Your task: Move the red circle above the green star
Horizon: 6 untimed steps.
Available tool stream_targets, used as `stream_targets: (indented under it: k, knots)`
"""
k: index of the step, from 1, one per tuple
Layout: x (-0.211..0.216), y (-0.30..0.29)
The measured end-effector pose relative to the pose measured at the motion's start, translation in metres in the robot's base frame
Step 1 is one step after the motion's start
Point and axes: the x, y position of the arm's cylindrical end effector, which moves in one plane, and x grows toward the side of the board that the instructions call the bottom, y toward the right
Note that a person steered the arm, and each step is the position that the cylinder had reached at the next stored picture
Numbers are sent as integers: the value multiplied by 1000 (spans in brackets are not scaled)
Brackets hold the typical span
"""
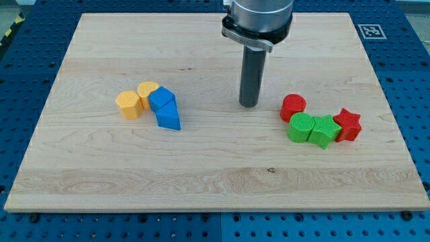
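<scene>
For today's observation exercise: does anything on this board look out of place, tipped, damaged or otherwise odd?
Nothing stands out. The blocks lie flat in two tidy clusters: yellow and blue ones at the view's left, the red circle, green ones and a red star at the right. My tip rests between them, touching none.

On the pale wooden board (201,175), my tip (249,105) stood just left of the red circle block (293,107), apart from it. Near the red circle, touching it, sat a green round block (300,128), then a green star block (325,130) and a red star block (348,124) in a row rightward. Far left clustered two yellow blocks (128,104) (147,91) and two blue blocks (161,99) (168,117), pressed together.
</scene>
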Motion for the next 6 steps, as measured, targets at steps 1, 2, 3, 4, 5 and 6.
stream_targets:
  k: [1, 2, 3, 4, 5, 6]
  knots:
    - [11, 21]
    - [22, 38]
    - [22, 43]
    - [21, 54]
    - [21, 67]
    - [3, 63]
